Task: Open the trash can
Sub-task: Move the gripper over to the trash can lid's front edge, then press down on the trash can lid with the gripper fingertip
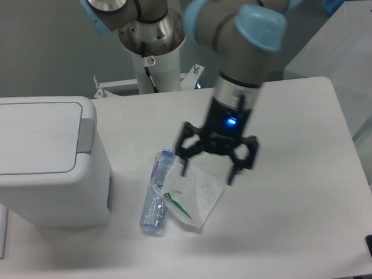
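white table (289, 234) fills the view, with a grey wall behind. at the far left sits the trash can (42, 161), its flat lid (31, 137) down and flush, the grey push tab (86, 134) on its right edge untouched, so the opening is not yet done and the whole press is left. just right of the can lies a clear bottle (154, 193), and touching it a crumpled white wrapper (191, 195) with green print. above the wrapper hangs the gripper (210, 169), jaws spread wide and holding nothing, well apart from the tab. right of it the table is bare to its rounded edge. judging by this, the arm must travel left and up over the bottle to reach the tab; the space above the can looks free, though the can stands close to the table's left and back edges.
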Available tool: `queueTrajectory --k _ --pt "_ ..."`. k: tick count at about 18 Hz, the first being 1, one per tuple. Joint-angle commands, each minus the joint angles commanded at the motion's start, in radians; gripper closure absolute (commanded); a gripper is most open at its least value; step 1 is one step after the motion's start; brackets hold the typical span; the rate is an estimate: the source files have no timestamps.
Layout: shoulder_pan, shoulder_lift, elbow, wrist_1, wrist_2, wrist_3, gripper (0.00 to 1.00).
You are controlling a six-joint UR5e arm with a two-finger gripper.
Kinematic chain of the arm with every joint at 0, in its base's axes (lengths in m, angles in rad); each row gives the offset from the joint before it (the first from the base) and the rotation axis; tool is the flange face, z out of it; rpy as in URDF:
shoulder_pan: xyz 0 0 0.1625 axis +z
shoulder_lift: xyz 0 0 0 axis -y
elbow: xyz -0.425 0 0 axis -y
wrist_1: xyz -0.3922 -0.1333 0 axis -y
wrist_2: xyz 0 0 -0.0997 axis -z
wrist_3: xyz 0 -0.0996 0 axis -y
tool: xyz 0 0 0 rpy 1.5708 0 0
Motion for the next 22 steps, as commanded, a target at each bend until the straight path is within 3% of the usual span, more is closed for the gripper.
queueTrajectory --k 4,14,22 --pt "-0.052 0.051 -0.019 0.0 -0.003 -0.023 0.0" --pt "-0.143 0.066 -0.02 0.005 0.003 -0.067 0.0" --pt "-0.16 0.082 -0.031 0.005 0.006 -0.087 0.0"
